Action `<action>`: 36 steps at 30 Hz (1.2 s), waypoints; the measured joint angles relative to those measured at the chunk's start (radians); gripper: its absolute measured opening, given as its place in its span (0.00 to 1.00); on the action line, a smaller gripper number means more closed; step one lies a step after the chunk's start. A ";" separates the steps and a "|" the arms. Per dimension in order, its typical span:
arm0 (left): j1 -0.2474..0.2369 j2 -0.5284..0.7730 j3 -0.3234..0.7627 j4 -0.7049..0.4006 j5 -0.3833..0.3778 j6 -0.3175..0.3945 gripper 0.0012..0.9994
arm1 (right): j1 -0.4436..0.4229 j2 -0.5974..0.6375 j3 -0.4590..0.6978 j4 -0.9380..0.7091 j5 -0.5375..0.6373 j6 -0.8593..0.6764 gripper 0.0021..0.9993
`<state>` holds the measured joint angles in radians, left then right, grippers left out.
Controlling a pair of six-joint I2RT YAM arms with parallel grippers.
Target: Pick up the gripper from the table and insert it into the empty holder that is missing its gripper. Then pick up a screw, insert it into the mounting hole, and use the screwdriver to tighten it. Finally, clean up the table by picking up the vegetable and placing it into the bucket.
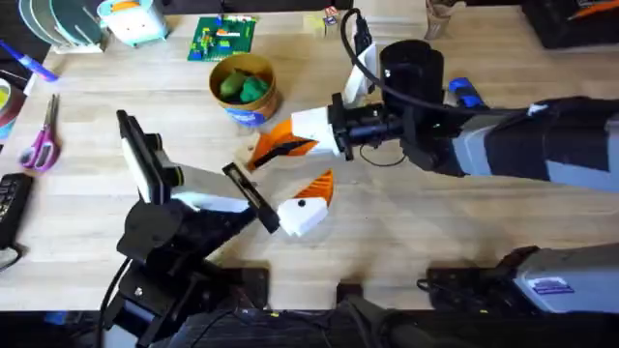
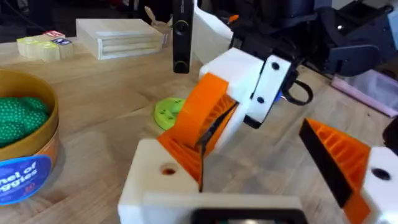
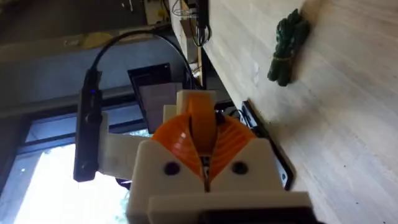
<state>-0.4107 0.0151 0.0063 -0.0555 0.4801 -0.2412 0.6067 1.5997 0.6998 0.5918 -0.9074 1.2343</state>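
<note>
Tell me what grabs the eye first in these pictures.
The right gripper hangs over the table's middle, its orange pads shut, close beside the open left gripper. Just behind them stands the bucket with bright green pieces inside. The right wrist view shows the dark-green vegetable lying on the wood.

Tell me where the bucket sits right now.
In the overhead view, the bucket stands left of centre toward the table's far side, just beyond the right gripper and in front of the green board.
</note>
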 joint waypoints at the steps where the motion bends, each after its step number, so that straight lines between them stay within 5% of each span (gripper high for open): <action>1: 0.000 0.000 0.000 0.000 -0.002 0.000 0.99 | 0.002 0.000 0.000 0.000 0.013 0.000 0.01; 25: 0.022 0.006 0.000 -0.002 -0.039 0.031 0.99 | 0.113 -0.013 0.010 0.007 0.257 0.046 0.01; 36: 0.023 0.005 0.000 -0.003 -0.041 0.032 0.99 | 0.117 -0.014 0.011 0.007 0.264 0.046 0.01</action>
<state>-0.3878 0.0204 0.0059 -0.0586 0.4393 -0.2097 0.7235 1.5856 0.7105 0.5983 -0.6436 1.2800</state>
